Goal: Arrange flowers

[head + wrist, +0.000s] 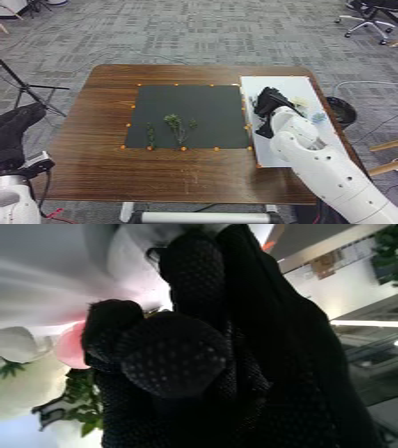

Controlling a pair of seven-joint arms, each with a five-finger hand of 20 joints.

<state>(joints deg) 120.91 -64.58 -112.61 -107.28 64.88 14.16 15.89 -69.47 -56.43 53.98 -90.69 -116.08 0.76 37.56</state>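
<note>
On a brown wooden counter (98, 180), the right hand (270, 101) is positioned over a white board (266, 155); whether it grasps anything cannot be told. A pale yellow flower (300, 102) and a blue one (318, 118) lie on the board just beside the right arm. Green sprigs (172, 121) lie on the dark mat (182, 97), near its front edge. In the right wrist view, a pink bloom (71, 348) appears beside the black glove, near green leaves (87, 401). The left hand (16, 131) waits at the counter's left side, its fingers relaxed.
</note>
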